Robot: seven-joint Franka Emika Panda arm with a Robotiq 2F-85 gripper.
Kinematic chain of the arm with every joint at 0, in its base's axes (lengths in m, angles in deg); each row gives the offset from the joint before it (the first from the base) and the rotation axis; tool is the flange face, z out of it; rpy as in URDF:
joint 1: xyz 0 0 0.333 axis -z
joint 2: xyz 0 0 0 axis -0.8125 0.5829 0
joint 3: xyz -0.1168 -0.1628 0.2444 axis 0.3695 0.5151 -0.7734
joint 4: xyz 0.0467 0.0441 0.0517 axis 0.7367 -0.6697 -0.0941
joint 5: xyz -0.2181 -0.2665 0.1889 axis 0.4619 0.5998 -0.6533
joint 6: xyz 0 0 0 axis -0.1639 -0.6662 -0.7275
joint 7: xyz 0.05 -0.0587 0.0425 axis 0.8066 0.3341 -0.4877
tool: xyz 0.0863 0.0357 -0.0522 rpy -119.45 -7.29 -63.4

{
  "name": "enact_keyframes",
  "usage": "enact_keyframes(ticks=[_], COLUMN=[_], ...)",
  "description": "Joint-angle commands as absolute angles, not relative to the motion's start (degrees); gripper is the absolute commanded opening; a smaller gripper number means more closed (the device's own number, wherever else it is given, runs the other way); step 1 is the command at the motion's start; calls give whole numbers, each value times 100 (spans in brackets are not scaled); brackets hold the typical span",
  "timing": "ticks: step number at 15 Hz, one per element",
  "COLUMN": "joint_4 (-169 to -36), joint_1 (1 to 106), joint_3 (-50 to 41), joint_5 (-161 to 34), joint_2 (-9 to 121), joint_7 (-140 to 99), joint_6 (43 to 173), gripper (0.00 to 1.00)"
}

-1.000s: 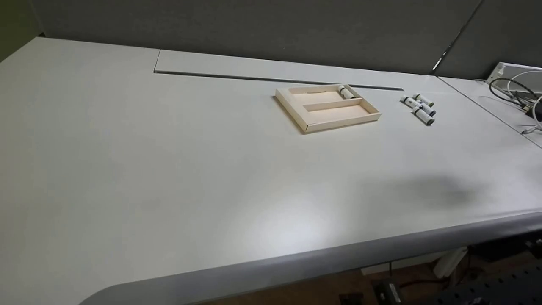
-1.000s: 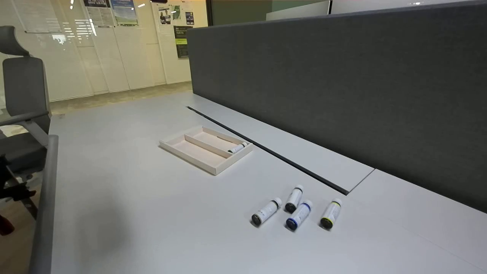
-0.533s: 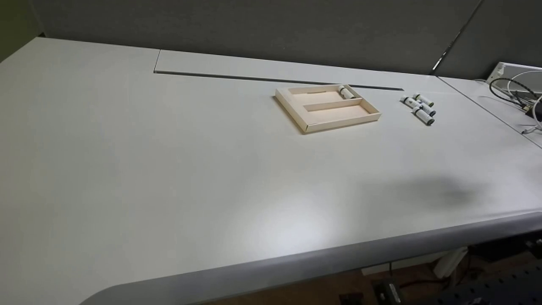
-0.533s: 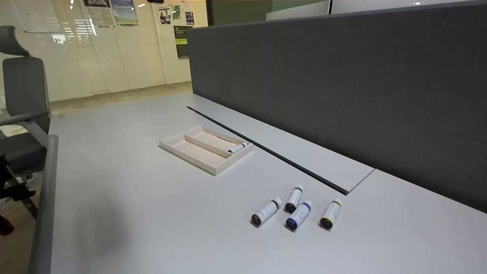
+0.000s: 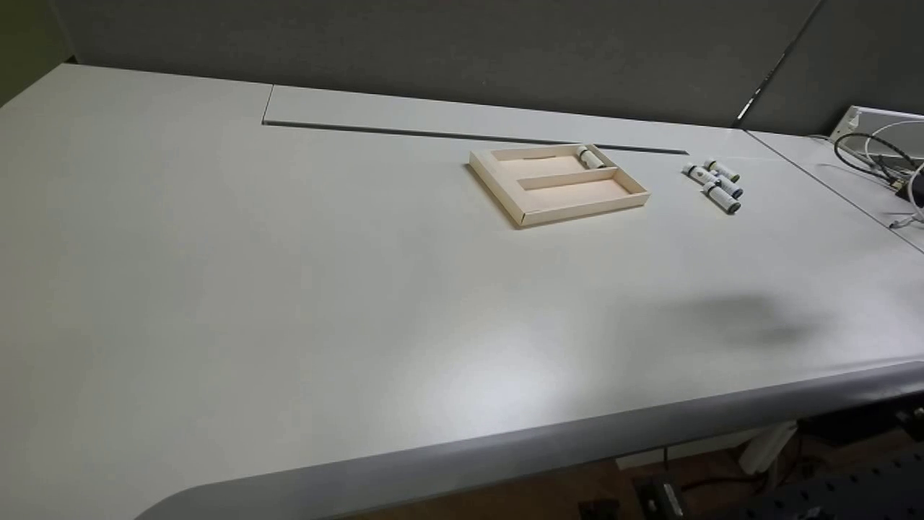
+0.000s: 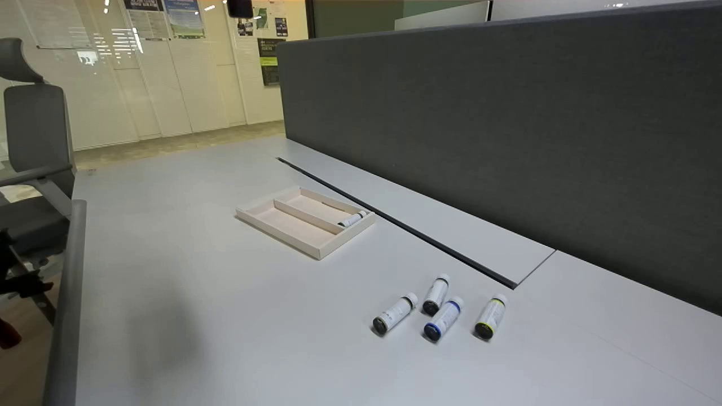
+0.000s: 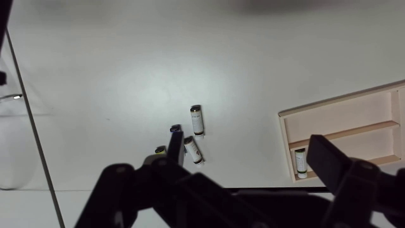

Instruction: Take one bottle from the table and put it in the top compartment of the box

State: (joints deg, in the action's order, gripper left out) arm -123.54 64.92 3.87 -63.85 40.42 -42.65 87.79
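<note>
Several small white bottles lie on their sides in a loose cluster on the table [image 6: 237, 321]. One has a blue ring [image 6: 444, 320], one a yellow ring [image 6: 491, 317], and a bottle with a black ring [image 6: 395, 314] also shows in the wrist view [image 7: 196, 122]. The light-wood box [image 5: 585, 214] has a slat making two long sections; I cannot tell surely which is the narrower. A green-ringed bottle [image 7: 301, 161] lies in the section nearer the seam. My gripper [image 7: 246, 142] is open and empty above the table, its left finger hiding part of the cluster.
A dark seam [image 5: 404, 131] runs behind the box, with a tall grey partition [image 6: 496, 124] beyond it. Cables [image 5: 884, 162] lie at the table's end. A grey office chair [image 6: 39, 124] stands past the table's rounded edge [image 6: 70, 282].
A dark piece, perhaps a fingertip, has come lower at the top edge of an exterior view. The arm's shadow on the table has shifted slightly. The bottles and box have not moved.
</note>
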Motion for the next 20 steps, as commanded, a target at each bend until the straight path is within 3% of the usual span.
enact_keyframes(ticks=[1, 7, 12, 13, 14, 20], joint_4=[-12169, -11631, -10570, -10312, -10985, -10425], joint_1=[6608, 7093, 7455, 7399, 7471, 7512], joint_3=[364, 23, -229, -132, -278, -278], joint_5=[-6873, -7688, -7432, -7293, -7356, -7285], joint_2=[4667, 6503, 7874, 8049, 7669, 8047], joint_7=[-4976, -6184, -5925, -5620, -5923, -5776], joint_6=[9598, 10928, 10605, 10219, 10787, 10381], gripper=[100, 100, 100, 100, 100, 100])
